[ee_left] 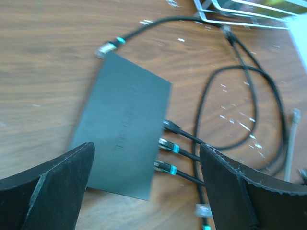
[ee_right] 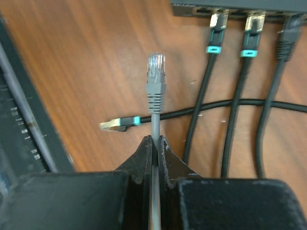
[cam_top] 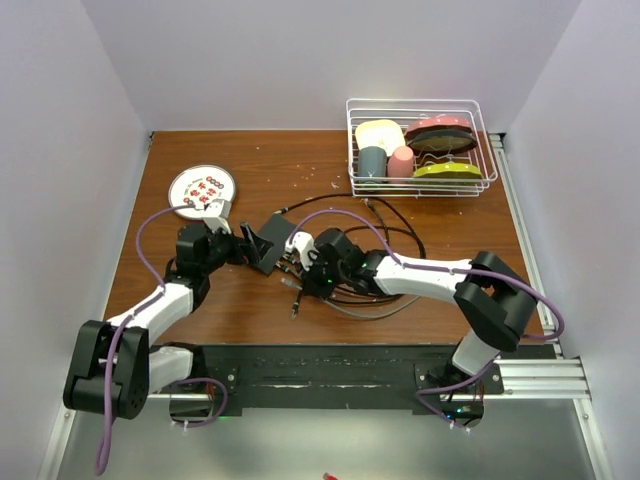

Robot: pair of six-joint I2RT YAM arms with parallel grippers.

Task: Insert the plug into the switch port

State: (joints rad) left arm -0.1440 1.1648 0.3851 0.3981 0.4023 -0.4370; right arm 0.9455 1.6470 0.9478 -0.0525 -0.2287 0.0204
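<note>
The switch (ee_left: pixel 123 129) is a flat matte-black box lying on the wooden table, also seen from above (cam_top: pixel 268 243). Three black cables sit plugged into its port edge (ee_right: pixel 240 7). My left gripper (ee_left: pixel 146 191) is open, one finger on each side of the switch's near end. My right gripper (ee_right: pixel 154 141) is shut on a grey cable just behind its plug (ee_right: pixel 156 76). The plug has a clear tip that points toward the switch's port edge, a short gap away and left of the three inserted plugs. In the top view the right gripper (cam_top: pixel 298 264) sits just right of the switch.
A loose black plug with a teal band (ee_right: pixel 117 123) lies on the table below the grey plug. Black cables loop (cam_top: pixel 385 245) to the right of the switch. A white wire rack of dishes (cam_top: pixel 420 145) stands at the back right and a round white plate (cam_top: pixel 203 190) at the back left.
</note>
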